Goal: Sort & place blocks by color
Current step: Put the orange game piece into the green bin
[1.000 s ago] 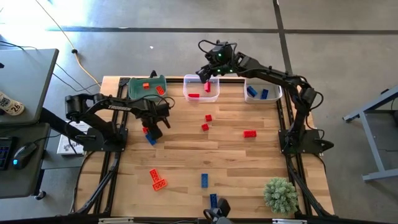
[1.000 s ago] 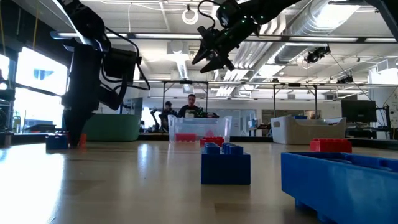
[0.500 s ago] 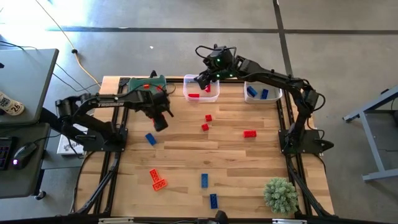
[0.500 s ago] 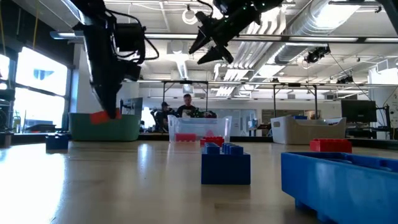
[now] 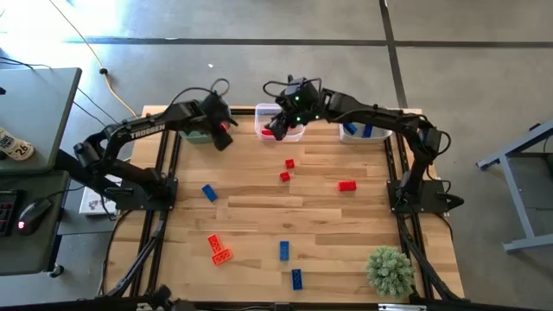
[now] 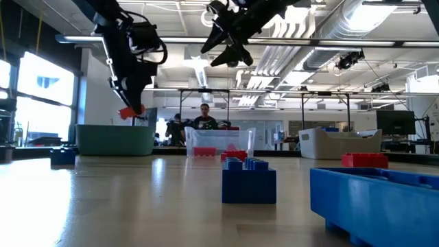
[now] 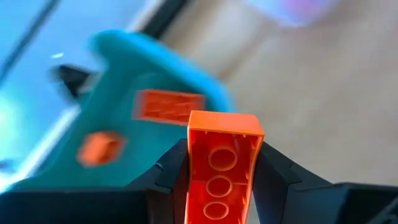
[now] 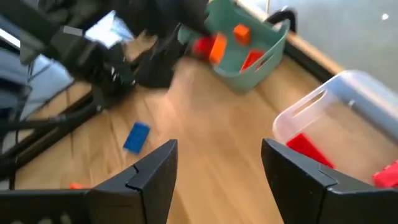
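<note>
Left gripper point(image 7: 217, 186) of mine pinches an orange block point(image 7: 219, 165) — "TROSSEN" on its arm — above the wooden table point(image 5: 259, 220); right gripper point(image 8: 217, 168) gapes empty.

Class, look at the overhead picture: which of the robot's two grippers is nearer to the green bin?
Left. The left gripper, shut on an orange block, hangs at the green bin's edge. The right gripper, open and empty, is farther off, over the clear bin.

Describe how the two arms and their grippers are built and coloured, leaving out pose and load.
Both arms are dark, jointed, with loose black cables. The left arm bears white lettering along one link. The right arm shows small green lights near its wrist. The right gripper has two broad, flat, black fingers.
</note>
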You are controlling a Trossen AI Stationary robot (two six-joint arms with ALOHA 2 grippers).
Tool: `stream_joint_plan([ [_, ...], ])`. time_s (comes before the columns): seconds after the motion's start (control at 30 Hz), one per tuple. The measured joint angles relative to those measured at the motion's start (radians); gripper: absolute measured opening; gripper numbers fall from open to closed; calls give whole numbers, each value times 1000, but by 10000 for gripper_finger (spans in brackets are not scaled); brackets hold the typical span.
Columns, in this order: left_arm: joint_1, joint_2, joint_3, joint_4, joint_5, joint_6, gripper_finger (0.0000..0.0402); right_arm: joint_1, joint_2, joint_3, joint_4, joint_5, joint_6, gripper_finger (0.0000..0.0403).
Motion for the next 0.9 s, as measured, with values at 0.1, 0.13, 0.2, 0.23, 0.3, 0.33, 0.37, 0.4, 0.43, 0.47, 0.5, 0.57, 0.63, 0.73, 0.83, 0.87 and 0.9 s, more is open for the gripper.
stream_joint_plan([
  [0.1,71,10,1,3,-43,15,104,33,0,0,-47,17,1,220],
  [0.13,95,16,1,3,-45,16,104,44,0,0,-63,32,8,220],
  [0.2,142,36,1,7,-48,16,104,66,0,0,-90,66,29,220],
  [0.23,161,50,1,10,-48,16,104,76,0,0,-102,81,44,220],
  [0.3,195,74,1,17,-48,15,104,98,0,-1,-133,108,65,220],
  [0.33,209,85,1,22,-48,15,104,108,0,-2,-146,117,75,220],
  [0.37,220,95,1,25,-48,15,105,118,0,-2,-159,126,85,220],
  [0.4,229,105,1,26,-48,15,109,128,0,-2,-172,134,96,220],
  [0.43,236,113,1,25,-48,14,115,137,0,-2,-184,136,108,220],
  [0.47,241,118,1,25,-48,14,121,147,0,-2,-197,138,122,220],
  [0.5,245,121,1,26,-48,14,128,157,0,-2,-215,137,134,220],
  [0.57,248,124,1,26,-48,12,143,177,0,-2,-266,125,160,220],
  [0.63,248,124,1,26,-48,-3,158,197,0,-2,-327,103,180,220],
  [0.73,248,124,1,25,-48,-12,179,228,0,-2,-404,86,234,220],
  [0.83,248,124,1,23,-45,-18,200,268,0,-2,-449,87,307,220],
  [0.87,247,124,1,23,-44,-26,208,282,0,-2,-454,88,329,220],
  [0.9,247,124,1,22,-40,-35,216,298,0,-2,-458,87,348,220],
])
